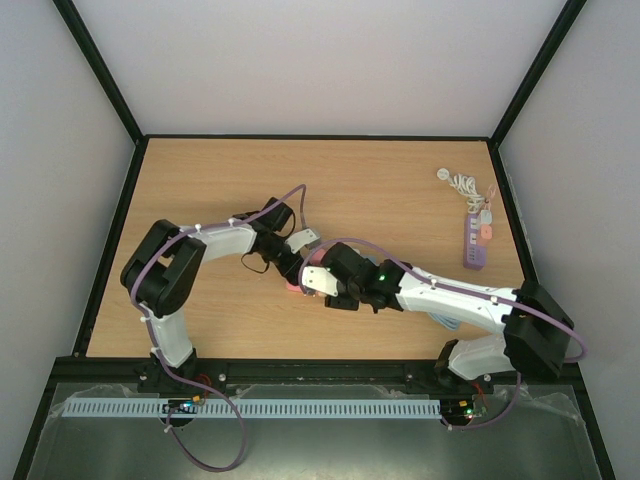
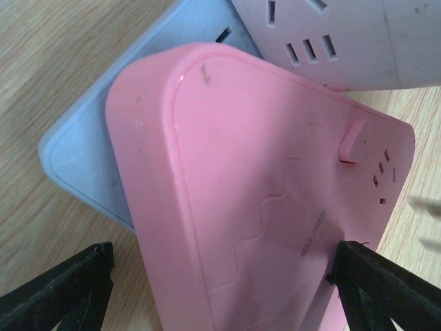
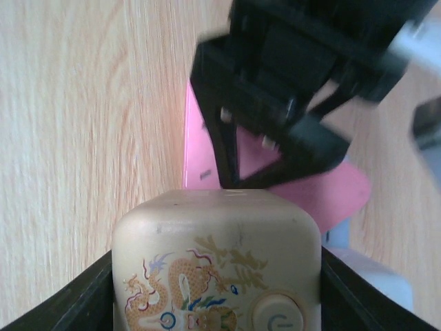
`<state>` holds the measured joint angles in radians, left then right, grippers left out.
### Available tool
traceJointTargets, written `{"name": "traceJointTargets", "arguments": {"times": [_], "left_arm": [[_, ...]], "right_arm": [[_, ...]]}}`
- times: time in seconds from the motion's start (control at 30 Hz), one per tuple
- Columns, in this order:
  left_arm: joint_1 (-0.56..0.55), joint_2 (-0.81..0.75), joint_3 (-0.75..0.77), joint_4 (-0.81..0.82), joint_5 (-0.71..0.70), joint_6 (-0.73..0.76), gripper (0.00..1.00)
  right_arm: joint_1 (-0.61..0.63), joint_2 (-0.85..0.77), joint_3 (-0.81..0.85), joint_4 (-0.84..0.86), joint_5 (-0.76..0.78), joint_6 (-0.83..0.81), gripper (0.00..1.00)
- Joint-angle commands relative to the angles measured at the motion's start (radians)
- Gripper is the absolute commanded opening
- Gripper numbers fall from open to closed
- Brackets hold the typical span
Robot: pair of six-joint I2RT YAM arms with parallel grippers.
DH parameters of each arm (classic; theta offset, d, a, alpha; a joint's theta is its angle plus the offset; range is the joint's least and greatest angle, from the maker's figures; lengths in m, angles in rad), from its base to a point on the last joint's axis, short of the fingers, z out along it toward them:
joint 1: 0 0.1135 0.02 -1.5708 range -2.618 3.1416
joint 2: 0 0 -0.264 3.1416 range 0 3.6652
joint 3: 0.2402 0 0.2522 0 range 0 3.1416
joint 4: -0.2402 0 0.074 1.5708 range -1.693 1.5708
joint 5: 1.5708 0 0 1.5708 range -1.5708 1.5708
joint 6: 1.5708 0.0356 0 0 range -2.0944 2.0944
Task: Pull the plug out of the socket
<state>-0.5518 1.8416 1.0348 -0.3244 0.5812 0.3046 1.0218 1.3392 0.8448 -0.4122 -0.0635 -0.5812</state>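
Observation:
A pink socket strip [image 2: 262, 172] lies on the wooden table, on top of a pale blue strip [image 2: 89, 158]. My left gripper [image 2: 220, 296] is open and straddles the pink strip. Its right finger [image 2: 386, 289] touches the strip, while its left finger [image 2: 69, 289] stands clear of it over the wood. My right gripper [image 3: 217, 289] is shut on a beige cube plug [image 3: 217, 262] with a dragon print and a power button. The plug's far end meets the pink strip [image 3: 207, 158]; I cannot tell whether it is seated. Both grippers meet mid-table [image 1: 305, 272].
A white socket block [image 2: 344, 34] lies against the pink strip's far end. A purple power strip [image 1: 473, 245] with a coiled white cable [image 1: 460, 182] lies at the table's right edge. Black frame rails border the table.

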Motion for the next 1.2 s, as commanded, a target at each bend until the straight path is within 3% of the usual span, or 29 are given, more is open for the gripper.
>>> {"name": "traceJointTargets", "arguments": {"times": [0.0,0.3,0.77,1.17], "left_arm": [[-0.001,0.112,-0.027,0.006,-0.315,0.012,0.89],[0.005,0.068,0.035,-0.058,-0.234,0.031,0.89],[0.065,-0.164,0.164,-0.207,-0.056,0.097,1.0],[0.233,-0.434,0.191,-0.161,-0.17,0.046,1.0]], "right_arm": [[0.018,-0.05,0.067,0.056,-0.053,-0.016,0.18],[0.017,-0.08,0.06,0.001,-0.058,0.006,0.17],[-0.06,-0.162,0.079,-0.024,-0.14,0.07,0.17],[-0.243,-0.144,0.245,0.045,-0.292,0.287,0.17]]}}
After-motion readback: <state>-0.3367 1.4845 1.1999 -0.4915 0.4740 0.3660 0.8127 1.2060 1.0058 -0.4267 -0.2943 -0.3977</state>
